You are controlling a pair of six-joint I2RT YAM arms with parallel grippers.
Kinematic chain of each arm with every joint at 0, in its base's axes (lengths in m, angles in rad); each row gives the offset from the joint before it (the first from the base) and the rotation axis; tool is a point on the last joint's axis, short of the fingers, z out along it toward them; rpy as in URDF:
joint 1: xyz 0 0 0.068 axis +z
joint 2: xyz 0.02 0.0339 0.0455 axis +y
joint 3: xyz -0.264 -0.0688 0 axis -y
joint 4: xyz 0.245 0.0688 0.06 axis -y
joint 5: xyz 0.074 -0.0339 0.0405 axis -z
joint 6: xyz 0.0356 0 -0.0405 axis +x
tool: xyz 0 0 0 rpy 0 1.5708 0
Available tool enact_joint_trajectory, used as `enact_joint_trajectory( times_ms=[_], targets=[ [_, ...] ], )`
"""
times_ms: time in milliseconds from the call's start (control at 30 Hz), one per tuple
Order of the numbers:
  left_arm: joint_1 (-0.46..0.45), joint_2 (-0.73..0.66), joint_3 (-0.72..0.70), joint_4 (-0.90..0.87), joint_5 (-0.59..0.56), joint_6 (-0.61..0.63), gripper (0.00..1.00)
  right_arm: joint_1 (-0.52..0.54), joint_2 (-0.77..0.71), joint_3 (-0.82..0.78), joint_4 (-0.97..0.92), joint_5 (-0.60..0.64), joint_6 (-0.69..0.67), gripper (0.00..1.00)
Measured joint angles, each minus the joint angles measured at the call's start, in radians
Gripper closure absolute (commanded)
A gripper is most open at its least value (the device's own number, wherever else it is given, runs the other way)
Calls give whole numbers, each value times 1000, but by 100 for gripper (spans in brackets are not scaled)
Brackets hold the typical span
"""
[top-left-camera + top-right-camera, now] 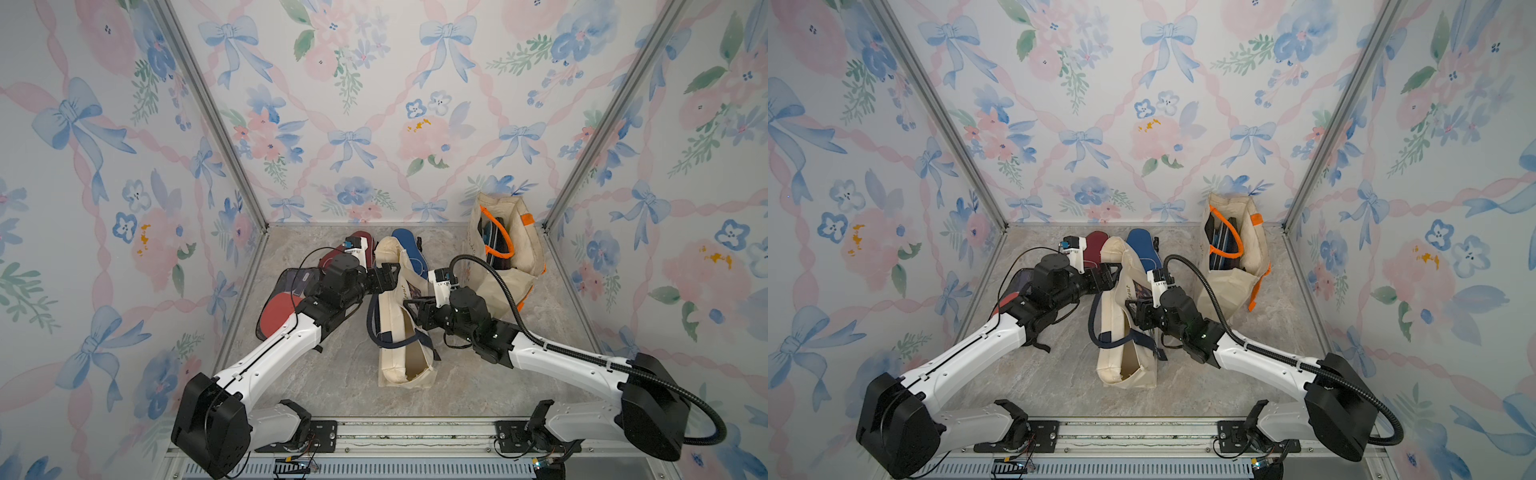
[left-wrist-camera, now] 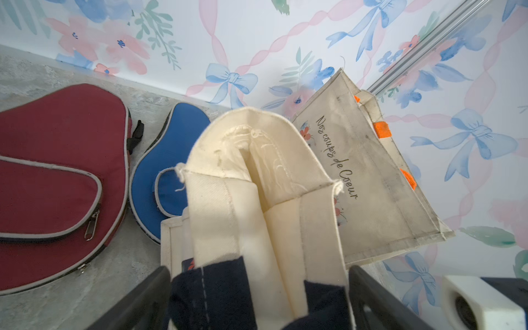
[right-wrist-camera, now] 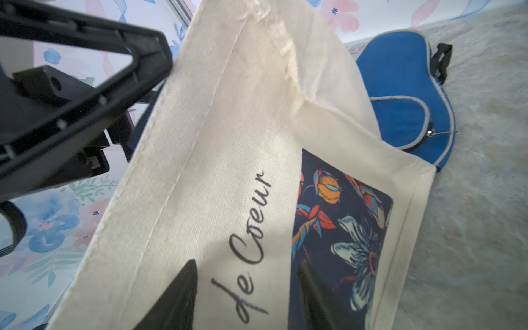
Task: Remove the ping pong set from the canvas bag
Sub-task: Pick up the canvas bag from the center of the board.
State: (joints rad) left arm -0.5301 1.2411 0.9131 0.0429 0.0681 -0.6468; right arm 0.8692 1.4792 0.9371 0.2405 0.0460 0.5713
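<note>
One canvas bag (image 3: 200, 171), "de Coeur" | left pincer (image 2: 257, 273) spread wide astride it | right pincer (image 3: 247, 264): grip unclear

Floral wallpaper (image 1: 374, 104), grey marbled tabletop (image 1: 340, 374)

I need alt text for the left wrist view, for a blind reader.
A cream canvas bag with a navy handle fills the centre, between the fingers of the open left gripper. A maroon case and a blue case lie flat on the grey table beside it; a second bag with orange handles stands beyond.
</note>
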Motion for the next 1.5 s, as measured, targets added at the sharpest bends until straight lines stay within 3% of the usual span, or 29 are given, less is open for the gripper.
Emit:
enact_joint_trajectory(
  times_ms=[733,800,833,900,967,1033,1267,1500],
  targets=[
    [-21,76,0,37,14,12,2,5,53,47,10,4,-13,46],
    [-21,83,0,37,14,13,9,5,55,47,10,5,-15,46],
    [-21,85,0,37,14,16,18,5,55,48,10,5,-15,46],
    [-21,89,0,38,8,14,42,5,56,50,10,8,-15,47],
    [-21,93,0,39,2,13,74,5,58,54,9,8,-15,46],
    [-24,97,4,38,-4,16,100,6,60,58,10,7,-16,47],
    [-34,109,79,-25,-20,19,100,9,26,57,-24,21,-40,46],
    [-14,116,259,-123,-49,43,100,9,-259,4,-153,150,-93,46]
  ],
)
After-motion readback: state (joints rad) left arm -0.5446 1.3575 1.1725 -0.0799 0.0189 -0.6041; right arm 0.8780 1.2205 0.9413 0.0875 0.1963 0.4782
